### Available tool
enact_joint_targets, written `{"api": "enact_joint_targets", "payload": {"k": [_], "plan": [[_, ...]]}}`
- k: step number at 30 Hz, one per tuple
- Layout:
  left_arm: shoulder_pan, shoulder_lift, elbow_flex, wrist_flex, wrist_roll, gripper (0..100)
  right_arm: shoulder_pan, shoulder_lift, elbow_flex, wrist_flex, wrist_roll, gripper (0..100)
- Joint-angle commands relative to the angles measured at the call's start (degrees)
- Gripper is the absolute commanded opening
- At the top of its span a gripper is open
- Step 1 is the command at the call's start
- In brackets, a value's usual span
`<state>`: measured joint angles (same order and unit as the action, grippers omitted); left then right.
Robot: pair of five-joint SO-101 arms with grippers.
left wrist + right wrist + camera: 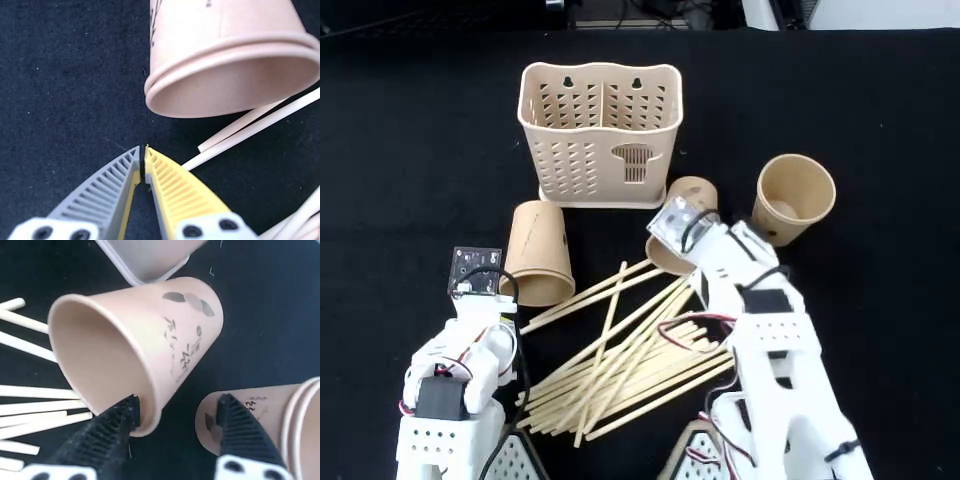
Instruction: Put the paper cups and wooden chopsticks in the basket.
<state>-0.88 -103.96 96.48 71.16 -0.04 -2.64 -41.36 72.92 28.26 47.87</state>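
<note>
Paper cup [150,340] lies on its side just beside the basket [570,140]. Your right gripper [177,407] is spread wide at its rim, gripping nothing. Your left gripper [142,152] is pinched closed and empty, near another tipped cup [225,55]. Chopsticks [620,352] lie piled between the arms.

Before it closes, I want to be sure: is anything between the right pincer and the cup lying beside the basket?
Nothing visible is. The open right pincer straddles that cup at its rim: one side at the mouth, one outside.
</note>
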Motion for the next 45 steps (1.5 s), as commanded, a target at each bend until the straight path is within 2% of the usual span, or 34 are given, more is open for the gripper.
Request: {"api": "enact_joint_targets", "payload": {"k": [1, 4, 14, 18, 23, 28, 32, 36, 45], "plan": [[0.40, -0.44, 0.84, 0.70, 0.35, 3, 0.35, 0.48, -3.56, -3.08, 0.97, 14.3], [0.40, -0.44, 0.84, 0.70, 0.35, 3, 0.44, 0.48, -4.18, -5.19, 0.62, 1.7], [0.40, -0.44, 0.84, 0.70, 0.35, 3, 0.70, -2.59, -4.18, -3.52, 0.62, 1.3], [0.40, -0.44, 0.84, 0.70, 0.35, 3, 0.53, -12.26, -6.99, 7.21, -2.37, 1.3], [0.40, -0.44, 0.84, 0.70, 0.35, 3, 0.70, -25.19, -17.10, 28.22, -2.90, 1.3], [0.40, -0.44, 0.84, 0.70, 0.35, 3, 1.85, -28.18, -29.93, 43.34, -2.99, 1.3], [0.40, -0.44, 0.84, 0.70, 0.35, 3, 9.14, -23.08, -39.69, 46.77, -6.33, 1.3], [0.40, -0.44, 0.84, 0.70, 0.35, 3, 15.56, -10.59, -50.33, 49.76, -9.23, 1.3], [0.40, -0.44, 0.84, 0.70, 0.35, 3, 17.76, 23.78, -92.26, 72.18, -18.02, 1.3]]}}
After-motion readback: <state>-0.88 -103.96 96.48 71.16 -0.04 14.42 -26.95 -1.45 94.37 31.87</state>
